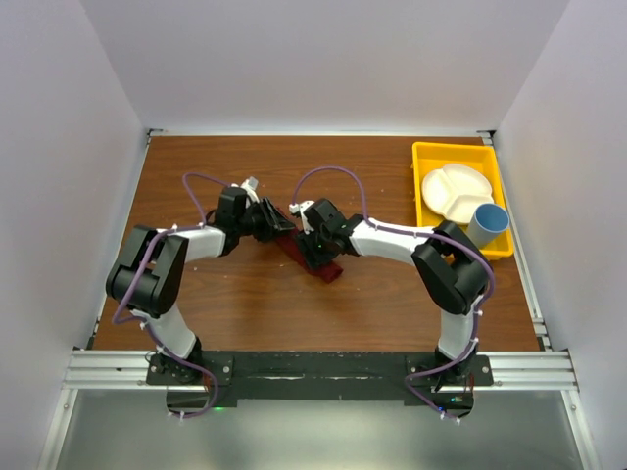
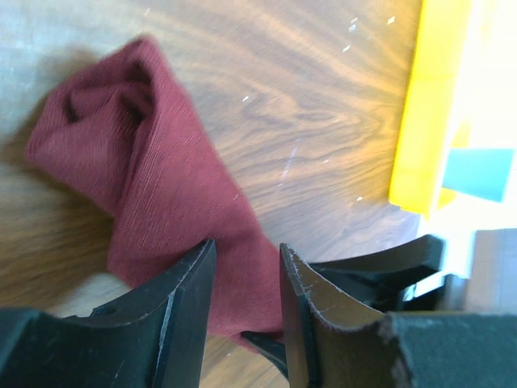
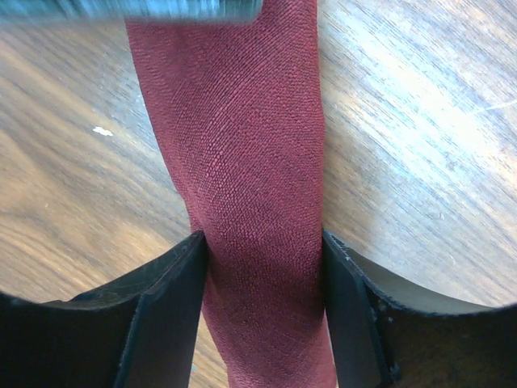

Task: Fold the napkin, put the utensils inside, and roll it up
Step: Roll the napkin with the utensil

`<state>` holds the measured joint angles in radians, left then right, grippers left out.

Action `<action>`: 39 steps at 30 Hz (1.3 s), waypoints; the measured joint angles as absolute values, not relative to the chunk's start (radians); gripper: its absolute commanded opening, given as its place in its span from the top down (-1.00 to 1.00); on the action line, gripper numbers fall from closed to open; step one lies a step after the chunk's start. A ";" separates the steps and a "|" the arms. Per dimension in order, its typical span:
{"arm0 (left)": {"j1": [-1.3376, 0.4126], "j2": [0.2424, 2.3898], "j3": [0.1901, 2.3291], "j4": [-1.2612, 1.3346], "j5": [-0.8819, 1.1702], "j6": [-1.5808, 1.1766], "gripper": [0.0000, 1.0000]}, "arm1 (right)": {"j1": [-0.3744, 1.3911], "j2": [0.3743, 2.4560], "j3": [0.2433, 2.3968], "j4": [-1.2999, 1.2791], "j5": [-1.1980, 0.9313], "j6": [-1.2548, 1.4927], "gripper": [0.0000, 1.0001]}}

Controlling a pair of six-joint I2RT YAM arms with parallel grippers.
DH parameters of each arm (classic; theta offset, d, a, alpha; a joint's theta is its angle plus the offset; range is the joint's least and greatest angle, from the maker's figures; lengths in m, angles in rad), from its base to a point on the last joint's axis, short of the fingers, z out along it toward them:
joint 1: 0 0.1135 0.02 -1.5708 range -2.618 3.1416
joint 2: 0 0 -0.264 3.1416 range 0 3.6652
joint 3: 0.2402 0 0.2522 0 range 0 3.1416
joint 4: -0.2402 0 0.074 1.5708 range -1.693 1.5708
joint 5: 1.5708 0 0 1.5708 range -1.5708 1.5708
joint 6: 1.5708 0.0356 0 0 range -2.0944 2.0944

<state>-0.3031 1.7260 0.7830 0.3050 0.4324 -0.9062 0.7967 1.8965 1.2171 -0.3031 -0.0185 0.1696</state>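
While both arms reach in to mid-table, the napkin (image 1: 317, 258) lies between them as a narrow maroon strip on the wooden table (image 1: 245, 304).

From its own wrist camera, the right gripper (image 3: 262, 315) straddles the strip. Its fingers (image 3: 161, 315) press against both edges, so the cloth fills the gap and narrows there: it is still closing on the napkin. The left gripper (image 2: 246, 299) stands just beside it, toward the strip's far-left end, with its fingers (image 2: 190, 307) only narrowly parted. Red cloth shows through that gap and spreads wider behind the fingers, and I cannot tell whether they pinch it or merely stand over it. Beyond them the napkin runs to a bunched, rumpled end. At the table's far right, a yellow tray (image 1: 428, 157) holds a white divided plate (image 1: 453, 191) and a blue cup (image 1: 488, 223).
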 measured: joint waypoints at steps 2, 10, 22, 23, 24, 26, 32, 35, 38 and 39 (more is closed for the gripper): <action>-0.291 1.723 0.800 0.305 0.446 -0.913 0.17 | 0.790 1.895 1.210 -0.292 -0.025 0.168 -0.09; -0.247 1.711 0.867 0.322 0.473 -0.940 0.19 | 0.735 1.890 1.194 -0.267 -0.120 0.171 0.03; -0.228 1.850 0.850 0.349 0.470 -0.931 0.21 | 0.682 1.889 1.171 -0.236 -0.237 0.171 0.31; -0.224 1.855 0.853 0.347 0.472 -0.926 0.21 | 0.677 1.889 1.168 -0.229 -0.249 0.171 0.31; -0.222 1.855 0.868 0.325 0.472 -0.908 0.21 | 0.669 1.889 1.163 -0.221 -0.266 0.171 0.33; -0.222 1.855 0.912 0.279 0.452 -0.868 0.21 | 0.657 1.889 1.156 -0.210 -0.295 0.171 0.44; -0.218 1.832 1.008 0.176 0.396 -0.784 0.12 | 0.609 1.900 1.155 -0.216 -0.408 0.171 0.87; -0.221 1.775 1.013 0.127 0.393 -0.765 0.06 | 0.584 1.913 1.157 -0.215 -0.476 0.175 1.00; -0.234 1.698 1.013 0.057 0.393 -0.761 -0.06 | 0.562 1.927 1.160 -0.215 -0.542 0.179 1.00; -0.242 1.668 1.013 0.023 0.390 -0.762 -0.09 | 0.558 1.932 1.161 -0.213 -0.558 0.182 1.00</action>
